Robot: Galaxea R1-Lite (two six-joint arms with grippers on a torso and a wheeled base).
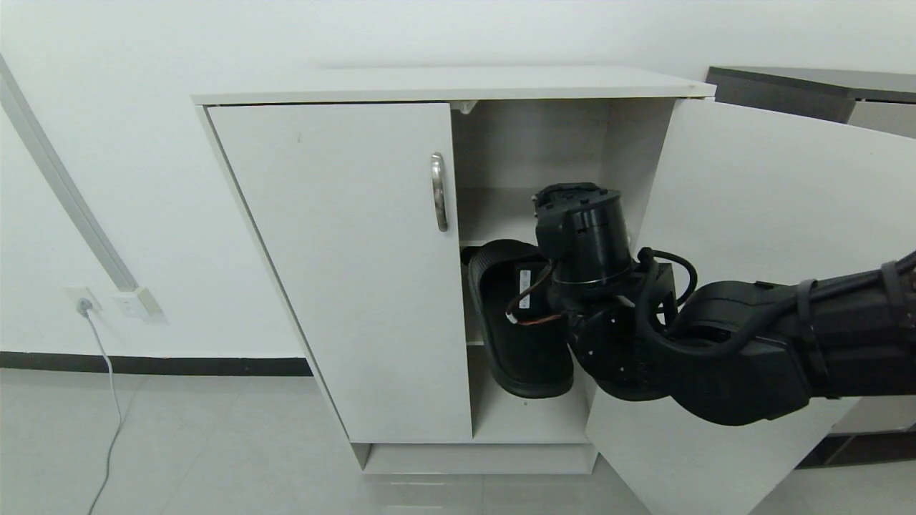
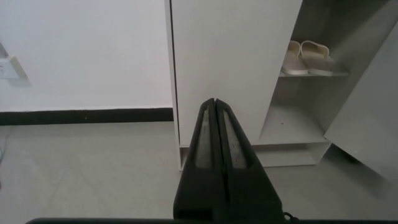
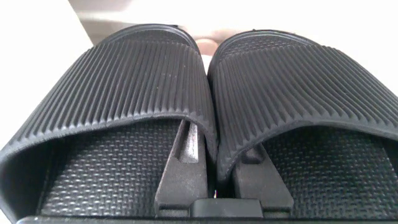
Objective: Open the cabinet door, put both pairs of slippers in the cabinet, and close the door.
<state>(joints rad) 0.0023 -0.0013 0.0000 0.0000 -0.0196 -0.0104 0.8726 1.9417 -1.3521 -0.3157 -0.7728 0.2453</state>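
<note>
My right gripper [image 3: 214, 146] is clamped on the pair of black slippers [image 1: 522, 322]. One of my fingers [image 3: 183, 168] lies inside each slipper under its ribbed strap, and the two inner side walls are pinched together between them. I hold the pair in the open right half of the white cabinet [image 1: 451, 84], just past the free edge of the shut left door [image 1: 343, 265]. The slippers lie nearly level, toes pointing into the cabinet and heels out toward the front, well above the cabinet's bottom board.

The right door [image 1: 773, 214] is swung wide out to the right, and my right arm passes in front of it. The left door's metal handle [image 1: 439, 192] runs upright along its free edge.

My left gripper [image 2: 213, 106] hangs out in front of the cabinet over the floor, its fingers pressed flat together and holding nothing. Beyond it, the pair of beige slippers [image 2: 309, 57] sits side by side on a shelf in the open half, above the bottom board, heels toward the shelf's front edge.
</note>
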